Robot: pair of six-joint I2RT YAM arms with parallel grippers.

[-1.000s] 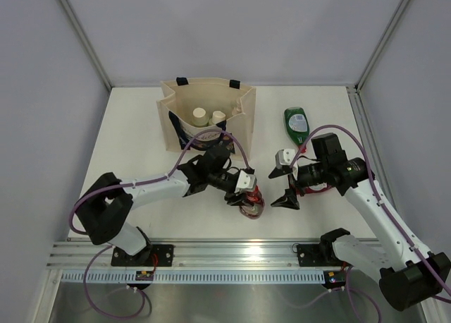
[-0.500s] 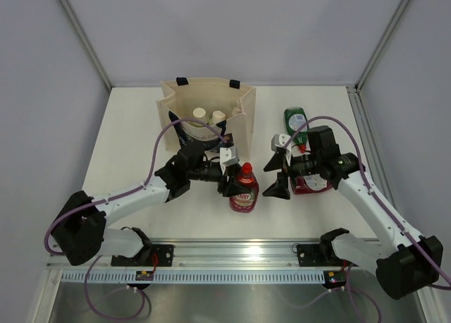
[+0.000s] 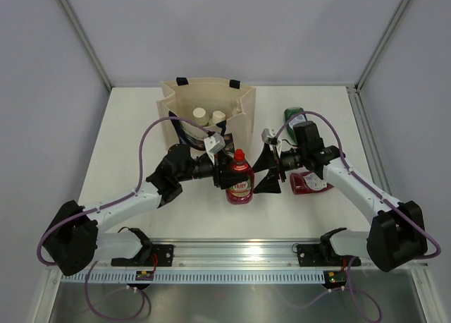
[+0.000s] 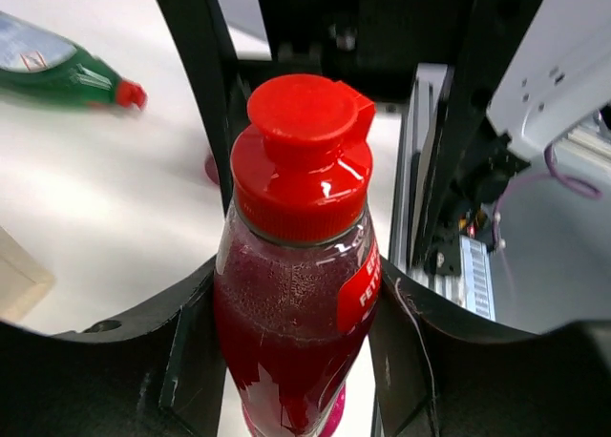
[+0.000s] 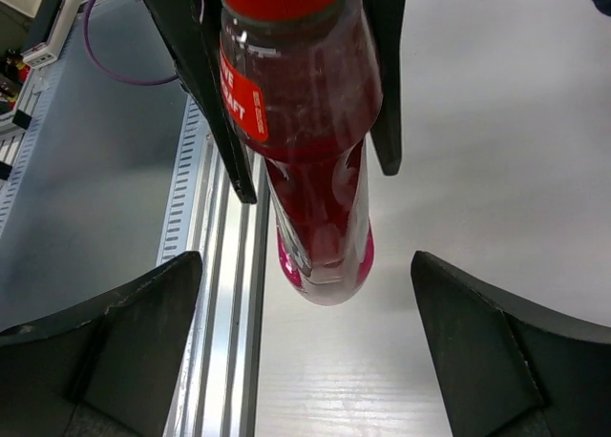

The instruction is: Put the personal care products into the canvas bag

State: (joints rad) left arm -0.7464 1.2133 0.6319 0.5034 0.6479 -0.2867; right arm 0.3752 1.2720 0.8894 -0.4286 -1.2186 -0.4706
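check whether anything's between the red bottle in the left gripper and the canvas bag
No loose object. The red bottle, in the left gripper, is in front of the canvas bag; only that arm's wrist lies between. The open right gripper is on the bottle's other side.

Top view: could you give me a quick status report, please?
Left gripper shut on red bottle, upright. Right gripper open, facing it. Canvas bag open, path looks clear.

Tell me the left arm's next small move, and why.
Probably hold the bottle steady for the right gripper to take: the left gripper is shut on the red squeeze bottle, upright in front of the bag, and the right gripper is open, holding nothing.
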